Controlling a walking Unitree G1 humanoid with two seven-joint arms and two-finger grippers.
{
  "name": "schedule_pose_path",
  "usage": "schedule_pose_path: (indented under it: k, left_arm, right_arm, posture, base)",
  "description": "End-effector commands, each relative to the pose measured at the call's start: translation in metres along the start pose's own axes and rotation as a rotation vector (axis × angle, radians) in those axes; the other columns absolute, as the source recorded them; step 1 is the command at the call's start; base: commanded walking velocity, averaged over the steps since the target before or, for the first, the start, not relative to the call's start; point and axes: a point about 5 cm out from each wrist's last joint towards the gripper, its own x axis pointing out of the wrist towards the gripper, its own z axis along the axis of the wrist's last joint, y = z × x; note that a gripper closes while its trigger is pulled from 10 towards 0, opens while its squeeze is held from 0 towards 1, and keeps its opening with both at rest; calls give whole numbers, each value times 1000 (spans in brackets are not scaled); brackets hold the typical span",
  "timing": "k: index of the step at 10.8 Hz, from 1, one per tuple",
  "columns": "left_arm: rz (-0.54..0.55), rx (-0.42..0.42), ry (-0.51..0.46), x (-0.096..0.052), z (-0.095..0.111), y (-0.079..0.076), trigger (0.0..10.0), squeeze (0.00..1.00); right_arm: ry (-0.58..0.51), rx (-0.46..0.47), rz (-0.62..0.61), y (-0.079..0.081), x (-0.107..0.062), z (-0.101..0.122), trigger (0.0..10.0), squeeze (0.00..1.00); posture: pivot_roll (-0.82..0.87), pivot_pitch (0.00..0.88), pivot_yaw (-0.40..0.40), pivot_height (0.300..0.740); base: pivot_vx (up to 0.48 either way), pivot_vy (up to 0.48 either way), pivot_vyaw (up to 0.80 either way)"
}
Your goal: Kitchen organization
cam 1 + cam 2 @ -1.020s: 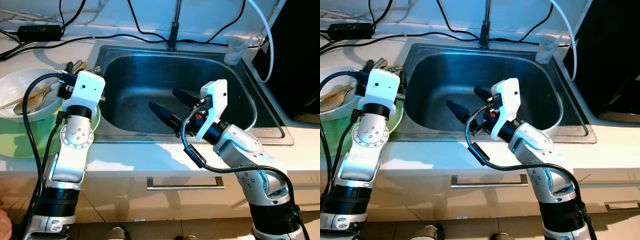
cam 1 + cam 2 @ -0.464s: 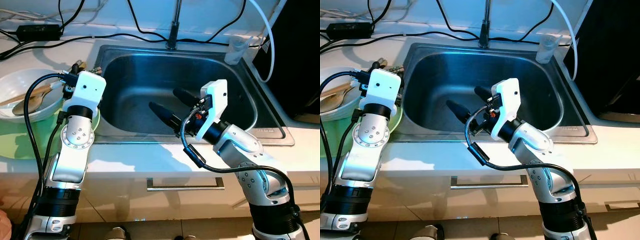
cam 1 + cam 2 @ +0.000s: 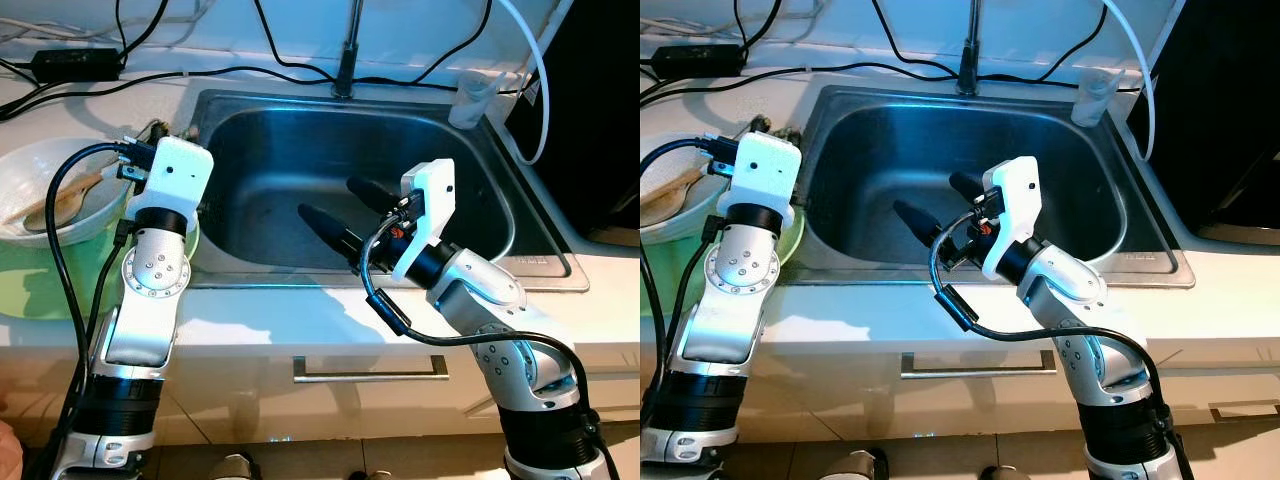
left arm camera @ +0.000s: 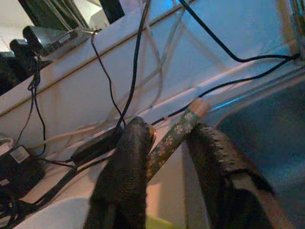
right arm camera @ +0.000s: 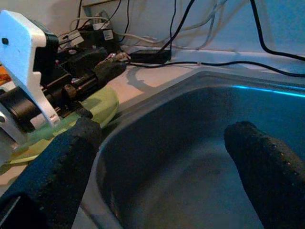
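My left gripper [image 4: 167, 130] is shut on a thin handle with a flower pattern [image 4: 188, 118], which sticks out past the fingertips. That gripper [image 3: 152, 130] hovers over the counter at the left rim of the steel sink [image 3: 250, 125], just right of a white bowl [image 3: 20, 172] holding a wooden spoon [image 3: 55, 205]. What is on the handle's other end is hidden. My right gripper [image 3: 326, 198] hangs above the sink basin, open, with nothing between its fingers.
A green plate [image 3: 30, 292] lies under the bowl. The faucet [image 3: 347, 55] stands behind the sink, and a clear cup [image 3: 472, 98] sits at its back right corner. Black cables and a power adapter [image 3: 78, 63] run along the back of the counter.
My left gripper has shifted slightly back and toward the sink rim with the patterned handle in it. The right arm has not moved.
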Motion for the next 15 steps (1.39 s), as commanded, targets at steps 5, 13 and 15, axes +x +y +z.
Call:
schedule_pose_path:
  k: [5,13,15]
  left_arm:
    - [0,-20,-14,-2,4,-2,0,0]
    - [50,19,-168,3,38,9,0,0]
    - [84,94,-256,4,57,18,0,0]
  right_arm:
    - [1,-17,-4,-1,1,0,10000,0]
    - [-11,-12,-66,-10,1,-2,10000,0]
    - [-11,-14,-101,-15,1,-5,10000,0]
  posture:
    - [-10,121,-65,740]
    - [-7,115,-68,740]
    - [-1,113,-69,740]
  base:
    - [0,0,0]
    - [0,0,0]
    - [0,0,0]
